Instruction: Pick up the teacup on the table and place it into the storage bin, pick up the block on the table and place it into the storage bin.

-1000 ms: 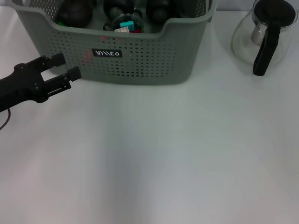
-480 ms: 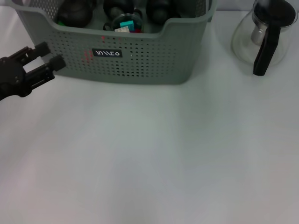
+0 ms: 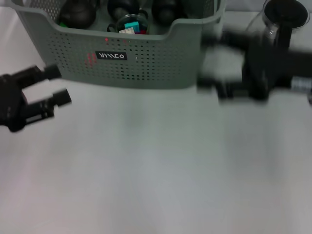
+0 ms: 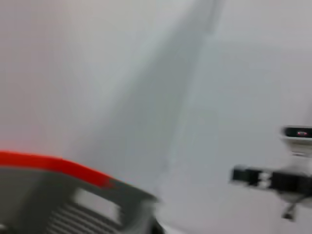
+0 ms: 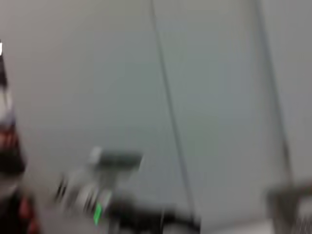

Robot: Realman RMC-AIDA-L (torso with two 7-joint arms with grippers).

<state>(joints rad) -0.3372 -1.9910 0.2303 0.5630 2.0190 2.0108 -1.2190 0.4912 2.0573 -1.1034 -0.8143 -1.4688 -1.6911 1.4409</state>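
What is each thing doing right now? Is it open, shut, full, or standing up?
Storage bin: upright on the table, dark round things and a colourful block inside.
Glass carafe: at the bin's right, mostly hidden by the right arm.
Left gripper: open, holding nothing, in front of the bin's left end.
Right gripper: beside the bin's right end, blurred.
Table: white.

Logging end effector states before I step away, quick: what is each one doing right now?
Left end effector: open, empty, beside the bin.
Right end effector: by the bin's right side, motion-blurred.
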